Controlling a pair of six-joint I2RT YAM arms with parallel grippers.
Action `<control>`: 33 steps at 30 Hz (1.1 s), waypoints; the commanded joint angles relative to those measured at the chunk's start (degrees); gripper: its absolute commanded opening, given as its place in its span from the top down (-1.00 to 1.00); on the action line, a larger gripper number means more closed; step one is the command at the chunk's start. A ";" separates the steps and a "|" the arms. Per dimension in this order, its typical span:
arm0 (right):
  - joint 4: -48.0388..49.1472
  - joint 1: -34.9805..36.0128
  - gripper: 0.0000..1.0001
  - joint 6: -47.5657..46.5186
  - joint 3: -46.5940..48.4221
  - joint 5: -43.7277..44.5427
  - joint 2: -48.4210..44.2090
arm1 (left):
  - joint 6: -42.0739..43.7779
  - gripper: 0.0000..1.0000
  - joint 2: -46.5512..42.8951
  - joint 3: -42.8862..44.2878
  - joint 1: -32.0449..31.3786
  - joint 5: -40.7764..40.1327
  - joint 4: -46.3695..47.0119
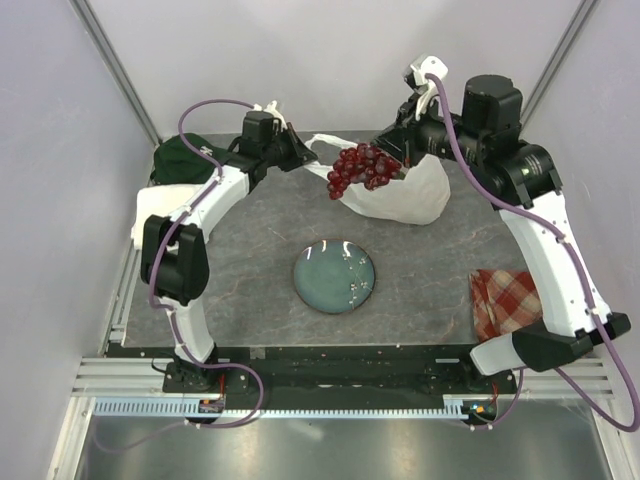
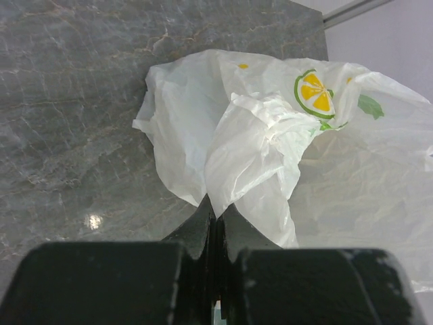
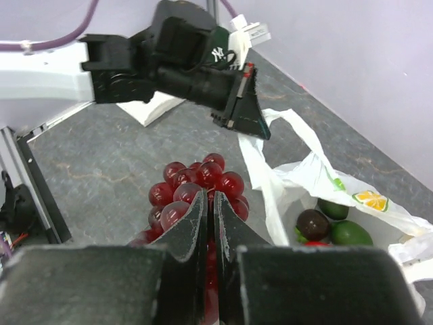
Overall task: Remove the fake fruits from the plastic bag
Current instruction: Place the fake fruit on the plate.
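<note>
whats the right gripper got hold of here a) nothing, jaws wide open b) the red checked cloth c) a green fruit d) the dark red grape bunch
d: the right gripper has its fingers pinched together on the grape bunch, while a green fruit and a dark fruit lie inside the plastic bag.

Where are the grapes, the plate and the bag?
grapes (image 1: 360, 168), top view, middle of the red bunch.
plate (image 1: 334, 277), top view, its bare middle.
bag (image 1: 405, 198), top view, its white side.
</note>
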 commanded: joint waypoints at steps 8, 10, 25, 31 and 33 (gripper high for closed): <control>-1.45 8.52 1.00 -8.15 -10.90 -1.32 -5.28 | 6.67 0.95 0.54 4.05 1.21 0.98 2.69; 1.36 9.93 1.00 -10.17 -16.25 -0.27 -6.16 | 7.37 0.95 -0.42 3.79 1.21 1.69 2.69; 20.00 18.46 1.00 -20.72 -33.95 6.59 -3.79 | 8.87 0.96 -3.85 2.74 2.26 1.07 2.25; 24.47 20.66 1.00 -24.33 -39.21 8.17 -3.35 | 8.78 0.96 -3.59 2.91 2.52 1.34 2.25; 27.11 21.45 1.00 -25.12 -41.24 9.57 -3.00 | 8.86 0.96 -3.59 2.91 2.61 1.34 2.25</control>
